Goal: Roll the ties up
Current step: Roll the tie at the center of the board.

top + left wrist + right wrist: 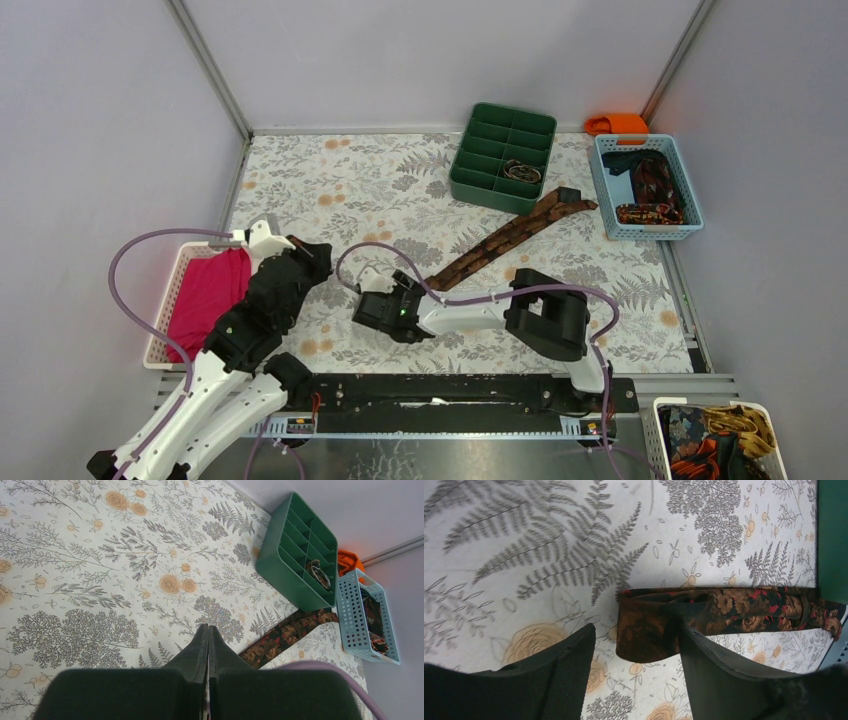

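The white surface printed with grey ferns and orange flowers (330,180) carries one long brown necktie with a dark red and orange pattern (500,240). It lies with its near end curled up, on a diagonal from just beside the green plastic compartment tray (502,155) toward the middle; I judge it lies straight so that rolling can begin at one end. My right arm (545,320) reaches low to its near end, where the right jaws are spread and the blunt tip (644,630) shows between them, not pinched. The left arm (255,310) waits aside, probably to leave room, with the left jaws pressed together on nothing.
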### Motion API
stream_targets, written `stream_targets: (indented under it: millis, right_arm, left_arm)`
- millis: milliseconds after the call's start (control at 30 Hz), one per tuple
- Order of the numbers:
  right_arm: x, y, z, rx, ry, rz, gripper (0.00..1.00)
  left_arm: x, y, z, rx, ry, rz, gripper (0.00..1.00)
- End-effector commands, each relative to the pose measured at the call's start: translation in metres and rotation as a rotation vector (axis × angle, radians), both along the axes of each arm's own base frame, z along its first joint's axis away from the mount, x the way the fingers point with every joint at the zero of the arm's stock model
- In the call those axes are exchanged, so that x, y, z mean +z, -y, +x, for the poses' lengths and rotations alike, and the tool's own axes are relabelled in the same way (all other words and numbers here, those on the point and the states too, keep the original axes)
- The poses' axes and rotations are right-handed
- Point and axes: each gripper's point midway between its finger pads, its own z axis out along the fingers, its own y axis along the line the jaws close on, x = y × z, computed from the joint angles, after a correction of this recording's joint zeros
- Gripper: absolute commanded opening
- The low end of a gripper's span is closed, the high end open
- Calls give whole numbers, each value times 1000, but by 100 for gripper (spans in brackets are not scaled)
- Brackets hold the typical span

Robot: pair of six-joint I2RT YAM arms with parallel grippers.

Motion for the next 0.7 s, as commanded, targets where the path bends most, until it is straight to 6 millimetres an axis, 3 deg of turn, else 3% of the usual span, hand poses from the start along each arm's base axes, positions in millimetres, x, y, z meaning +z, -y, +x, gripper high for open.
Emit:
stream_targets:
  millis: [0, 167, 333, 433, 667]
  right_arm:
    - [-8, 9, 17, -66, -25, 16, 65]
    - [-18, 15, 23, -95, -63, 12, 52]
    - [-21, 11, 25, -101, -107, 61, 32]
    - [-13, -4, 20, -68, -163, 156, 25]
    - [22, -51, -11, 30, -379, 439, 22]
  left_arm:
    - [-2, -2, -1, -2, 9, 22, 0]
    - [-3, -1, 1, -4, 8, 24, 0]
    - [-5, -2, 2, 13, 9, 15, 0]
    - [-7, -10, 2, 64, 6, 7, 0]
    - [0, -23, 0, 120, 8, 19, 0]
